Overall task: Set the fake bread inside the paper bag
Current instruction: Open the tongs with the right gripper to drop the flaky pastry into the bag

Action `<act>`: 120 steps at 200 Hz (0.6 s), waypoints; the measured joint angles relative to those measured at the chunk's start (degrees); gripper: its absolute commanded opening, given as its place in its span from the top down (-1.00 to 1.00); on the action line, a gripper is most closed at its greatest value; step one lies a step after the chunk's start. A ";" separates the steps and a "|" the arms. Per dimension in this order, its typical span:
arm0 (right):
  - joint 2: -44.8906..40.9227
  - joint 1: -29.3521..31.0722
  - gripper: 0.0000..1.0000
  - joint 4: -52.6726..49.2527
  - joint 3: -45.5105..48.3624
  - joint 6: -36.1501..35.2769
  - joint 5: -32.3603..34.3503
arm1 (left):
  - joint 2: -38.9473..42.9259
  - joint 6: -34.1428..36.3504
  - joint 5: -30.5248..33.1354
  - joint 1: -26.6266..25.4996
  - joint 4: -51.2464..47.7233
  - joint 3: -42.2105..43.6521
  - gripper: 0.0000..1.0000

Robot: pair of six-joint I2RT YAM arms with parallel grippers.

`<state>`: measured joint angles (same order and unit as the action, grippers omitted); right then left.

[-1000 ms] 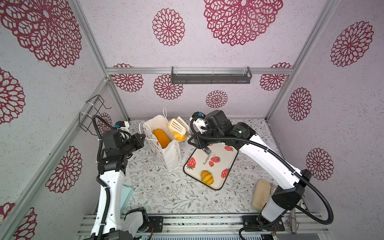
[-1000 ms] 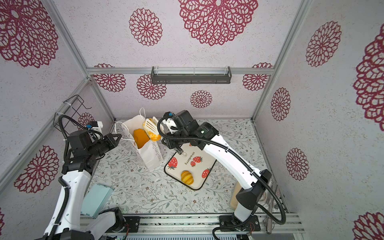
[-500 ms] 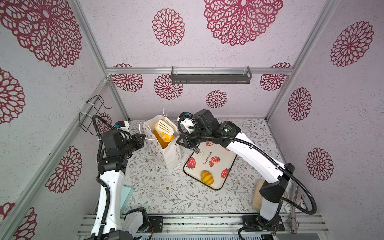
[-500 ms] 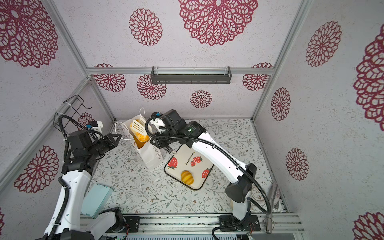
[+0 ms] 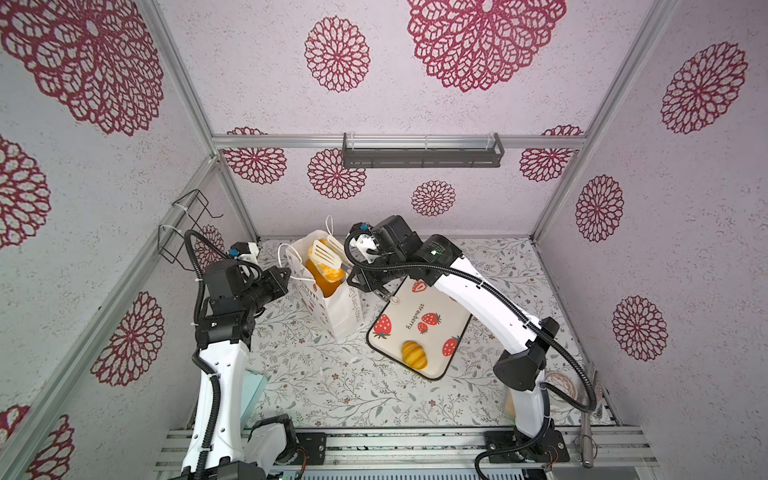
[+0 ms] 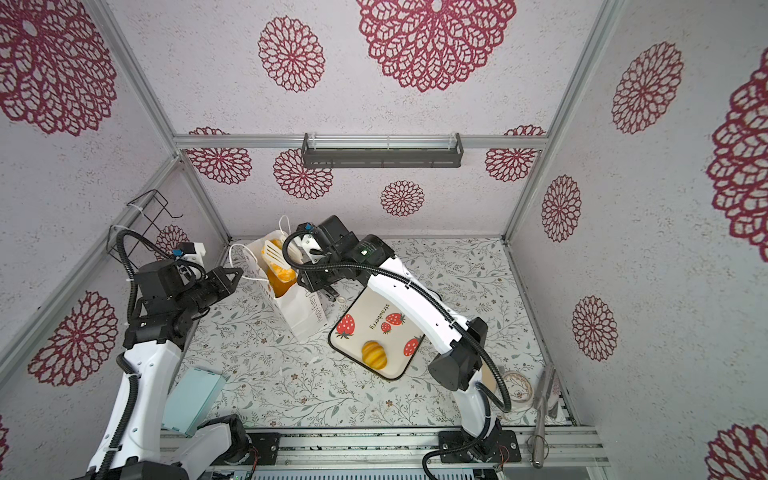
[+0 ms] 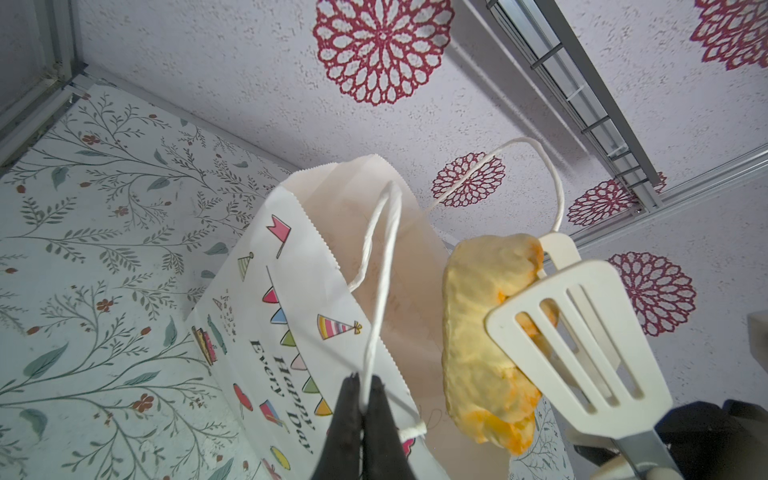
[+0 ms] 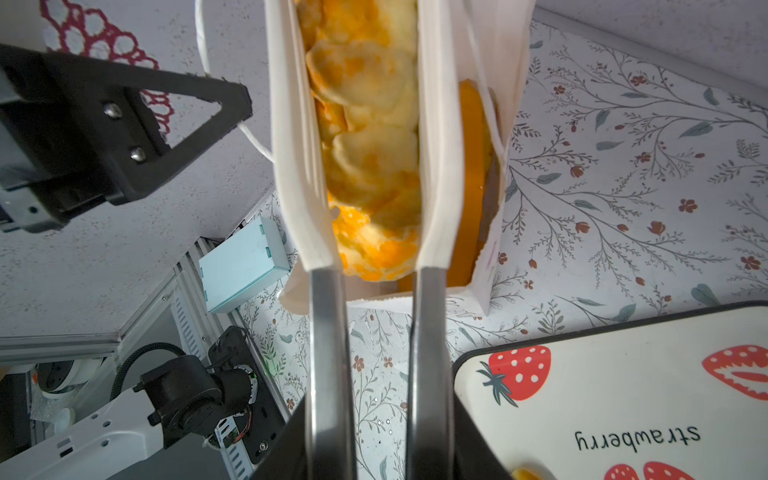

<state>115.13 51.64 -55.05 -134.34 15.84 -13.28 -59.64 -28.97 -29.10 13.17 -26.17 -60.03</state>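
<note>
Top views: the right gripper [image 5: 365,281], clamped on the tongs [image 5: 326,254], has carried the fake bread [image 5: 330,273] from beside the paper bag [image 5: 343,311], near the table's [image 5: 332,386] far edge, to above its mouth. Left wrist: the left gripper [image 7: 362,384] pinches a cord handle [image 7: 384,266] shut. Right wrist: the fake bread remains between the tongs, so release should follow.

On worktop [image 5: 332,382], paper bag [image 5: 340,307] stands upright at 11 o'clock of centre. Just beside it, at its 4 o'clock, tray [image 5: 399,336] lies flat, one roll [image 5: 413,354] on its 6 o'clock end. At bag's 9 o'clock, left hand [image 7: 363,382] pinches cord handle [image 7: 378,270]. At bag's 3 o'clock, right hand [image 5: 365,284] clamps tongs [image 5: 326,255] reaching over bag mouth, loaf [image 7: 482,340] between the blades. More bread [image 8: 471,166] inside bag. Near edge: box [image 6: 191,399] at 8 o'clock, tape roll [image 6: 517,390] at 4 o'clock. Back wall, 12 o'clock: rack [image 5: 422,151].
</note>
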 measured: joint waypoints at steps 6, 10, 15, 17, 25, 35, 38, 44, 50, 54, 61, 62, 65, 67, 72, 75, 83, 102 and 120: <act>0.00 0.00 0.19 -0.13 0.02 0.02 -0.02 | 0.00 0.00 0.02 0.00 0.00 0.00 1.00; 0.00 0.00 0.17 -0.15 0.02 0.00 -0.02 | 0.00 0.02 0.02 0.00 0.00 0.00 1.00; 0.00 0.00 0.16 -0.11 0.07 -0.02 -0.02 | 0.02 0.00 0.02 0.00 0.00 0.00 1.00; 0.00 0.00 0.15 -0.11 0.09 0.00 -0.02 | 0.02 0.00 0.02 0.00 0.00 0.00 1.00; 0.00 0.00 0.13 -0.09 0.22 -0.02 -0.02 | 0.02 0.00 0.02 0.00 0.00 0.00 1.00; 0.00 0.00 0.09 -0.11 0.48 -0.20 -0.02 | 0.02 0.00 0.04 0.00 0.00 0.00 1.00; 0.00 0.00 0.08 -0.11 0.57 -0.17 -0.02 | 0.02 0.00 0.02 0.00 0.00 0.00 1.00; 0.00 0.00 0.05 -0.09 0.76 -0.22 0.00 | 0.04 0.02 0.04 0.00 0.00 0.00 1.00; 0.00 0.00 0.02 -0.15 0.85 -0.26 0.00 | 0.04 0.02 0.04 0.00 0.00 0.00 1.00; 0.00 0.00 0.00 -0.15 0.87 -0.26 0.00 | 0.04 0.02 0.04 0.00 0.00 0.00 1.00; 0.02 0.00 -0.03 -0.11 0.87 -0.26 0.00 | 0.04 0.02 0.04 0.00 -0.02 0.00 1.00; 0.02 0.00 -0.03 -0.11 0.87 -0.28 0.00 | 0.04 0.02 0.07 0.00 -0.02 0.00 1.00; 0.02 0.00 -0.04 -0.07 0.87 -0.26 0.00 | 0.04 0.02 0.04 0.00 -0.02 0.00 1.00; 0.02 0.00 -0.04 -0.04 0.87 -0.28 0.00 | 0.04 0.02 0.04 0.00 -0.02 0.00 1.00; 0.02 0.00 -0.06 0.00 0.87 -0.28 0.00 | 0.04 0.02 0.04 0.00 -0.02 0.00 1.00; 0.02 0.00 -0.07 0.02 0.87 -0.31 0.00 | 0.04 0.02 0.07 0.00 -0.02 0.00 1.00; 0.02 0.00 -0.09 0.15 0.87 -0.33 -0.02 | 0.04 0.02 0.04 0.00 -0.02 0.00 1.00; 0.02 -0.02 -0.11 0.31 0.87 -0.31 0.00 | 0.04 0.02 0.04 0.00 -0.04 0.00 1.00; 0.02 -0.07 -0.11 0.33 0.87 -0.31 0.07 | 0.04 0.02 0.04 0.00 -0.04 0.00 1.00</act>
<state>115.15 51.57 -54.72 -133.47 15.53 -13.21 -59.59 -28.95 -29.06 13.17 -26.22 -60.03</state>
